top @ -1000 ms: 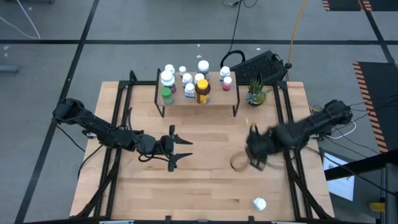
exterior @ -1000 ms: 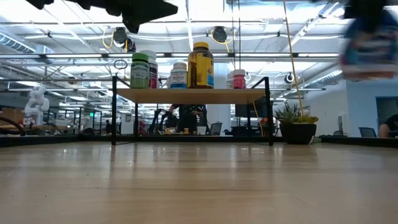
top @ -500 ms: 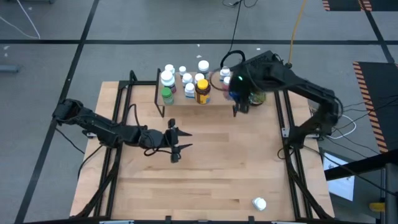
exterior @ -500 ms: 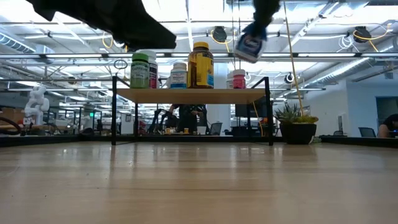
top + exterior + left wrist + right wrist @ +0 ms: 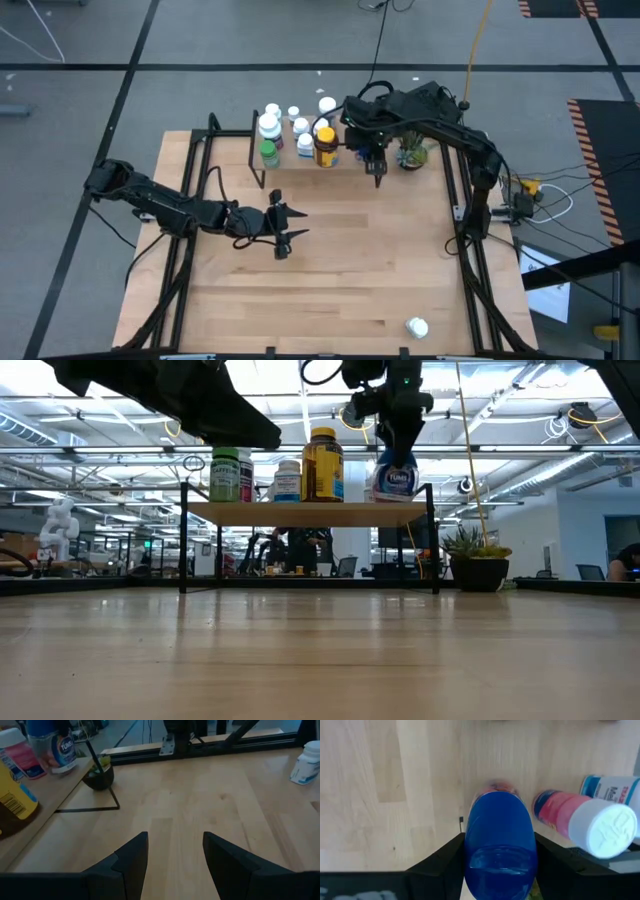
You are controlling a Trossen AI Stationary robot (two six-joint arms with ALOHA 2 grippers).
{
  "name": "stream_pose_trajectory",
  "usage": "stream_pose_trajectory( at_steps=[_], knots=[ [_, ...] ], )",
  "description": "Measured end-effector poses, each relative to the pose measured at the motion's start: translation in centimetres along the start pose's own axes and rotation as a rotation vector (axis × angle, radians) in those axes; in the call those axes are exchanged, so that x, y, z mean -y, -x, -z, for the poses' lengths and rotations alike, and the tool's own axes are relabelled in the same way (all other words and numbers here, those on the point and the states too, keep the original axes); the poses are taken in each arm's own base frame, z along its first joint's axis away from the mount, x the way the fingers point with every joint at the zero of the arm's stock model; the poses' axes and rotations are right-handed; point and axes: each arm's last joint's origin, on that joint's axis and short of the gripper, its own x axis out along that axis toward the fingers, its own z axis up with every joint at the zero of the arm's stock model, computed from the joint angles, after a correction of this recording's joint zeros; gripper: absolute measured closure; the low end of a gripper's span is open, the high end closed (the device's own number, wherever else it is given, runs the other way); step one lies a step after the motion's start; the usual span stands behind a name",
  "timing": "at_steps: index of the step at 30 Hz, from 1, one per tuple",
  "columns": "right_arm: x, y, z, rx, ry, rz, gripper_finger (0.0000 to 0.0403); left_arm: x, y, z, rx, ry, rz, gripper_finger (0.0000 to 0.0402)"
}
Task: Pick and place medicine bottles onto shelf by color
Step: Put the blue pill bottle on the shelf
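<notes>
Right wrist view, blue-capped bottle (image 5: 500, 840) between claw (image 5: 499, 857) fingers

High view: overhead, angled down, whole table. Low view: tabletop level, facing shelf (image 5: 305, 512). Wrist views: close, forward past fingers. All share shelf.

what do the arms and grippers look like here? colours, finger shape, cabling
Both arms are matte black, jointed. The left gripper has two flat, tapered black fingers with angular tips. The right gripper matches, with a black cable loop above it in the low view and a small green light.
</notes>
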Motion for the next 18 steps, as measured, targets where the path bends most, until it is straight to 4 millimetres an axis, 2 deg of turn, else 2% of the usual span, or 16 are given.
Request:
stream_pose_trajectory(
  at_steps=[13,18],
  knots=[
    [1.7,-0.4,0.2,0.035,-0.011,0.023,0.0204,0.0,0.0,0.0,0.002,0.008,0.001,0.021],
    [1.8,-0.4,0.1,0.041,-0.01,0.027,0.0197,0.2,0.1,0.0,0.003,0.015,0.008,0.021]
  ],
)
